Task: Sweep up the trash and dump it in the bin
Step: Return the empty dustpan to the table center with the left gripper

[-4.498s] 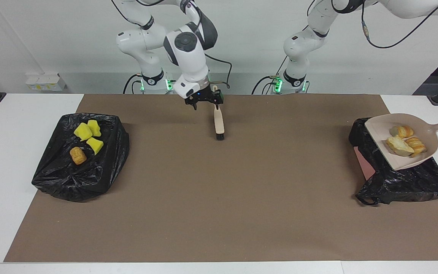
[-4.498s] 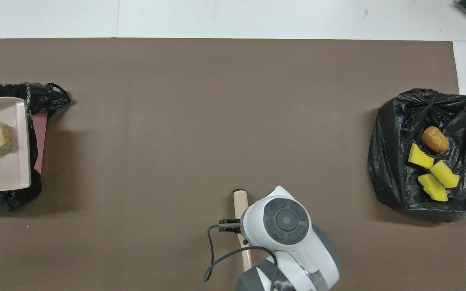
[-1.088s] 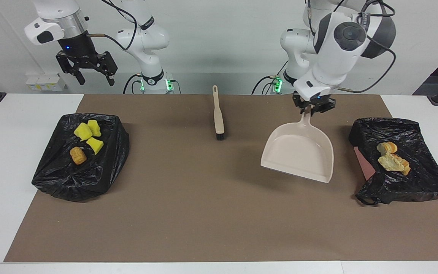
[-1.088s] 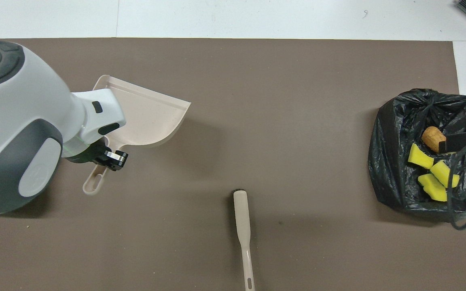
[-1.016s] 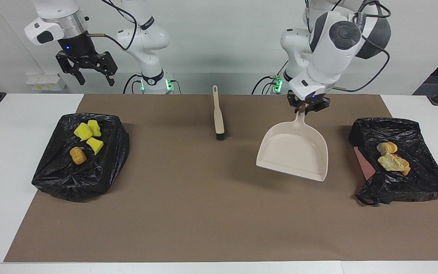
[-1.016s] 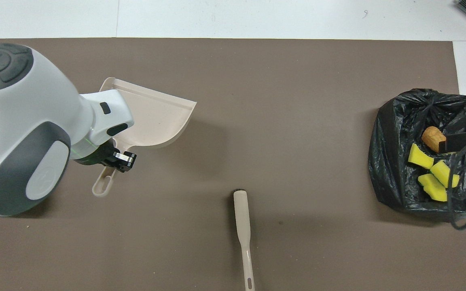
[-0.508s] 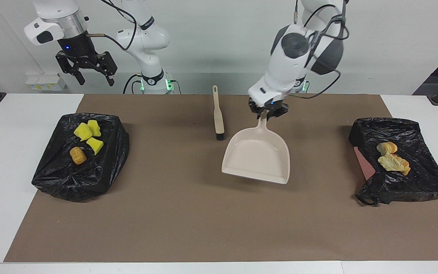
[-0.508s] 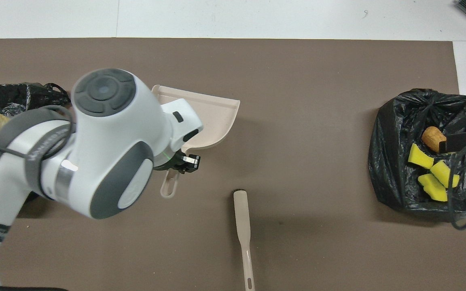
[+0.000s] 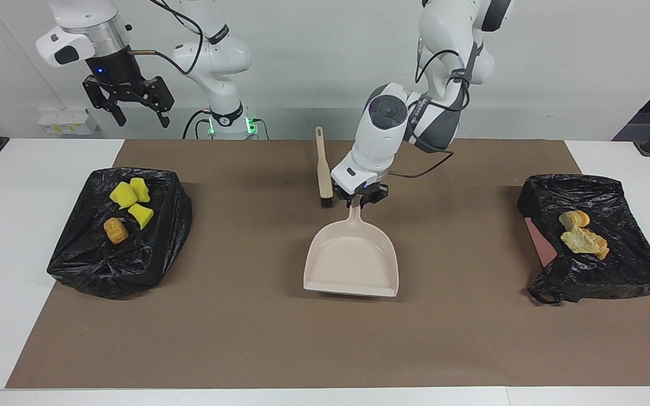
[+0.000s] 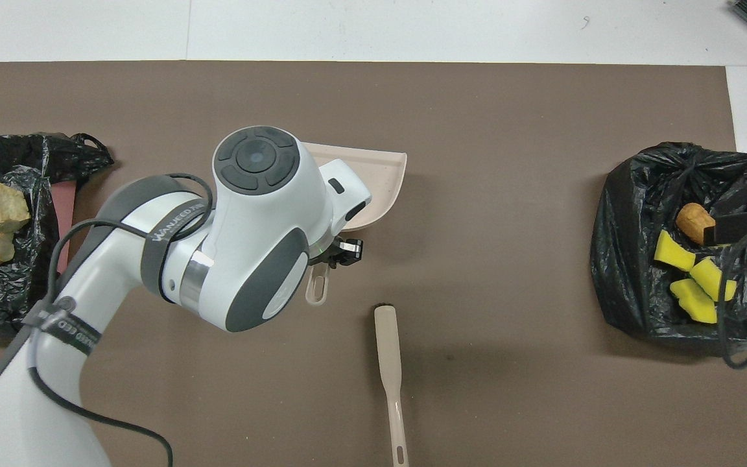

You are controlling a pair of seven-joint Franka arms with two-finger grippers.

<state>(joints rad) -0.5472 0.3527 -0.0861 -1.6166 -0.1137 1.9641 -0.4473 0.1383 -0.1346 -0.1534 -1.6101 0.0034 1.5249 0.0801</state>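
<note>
My left pincer (image 9: 360, 201) is clamped on the dustpan (image 9: 353, 260) handle, at the middle of the counter (image 9: 246, 338). Pan looks empty, its mouth pointing away from the robots, lip low at or just off the mat, can't tell which. Handle's long axis runs toward the robots, straight up into my grip. The brush (image 9: 323, 169) lies just beside the pincer, toward the right arm's end, its long axis parallel to the pan handle, bristles nearest the pan.

Trash is all in the bags: yellow sponge chunks (image 9: 131, 200) and the brown roll (image 9: 115, 230) on the black bag (image 9: 122, 265) at the right arm's end, bread lumps (image 9: 582, 235) on the other bag (image 9: 613, 270) at the left arm's end.

My right pincer (image 9: 127, 104) waits high over its end, fingers apart, holding nothing.

Judgement: sweeping looks done, next is setting the pan down flat and letting go.
</note>
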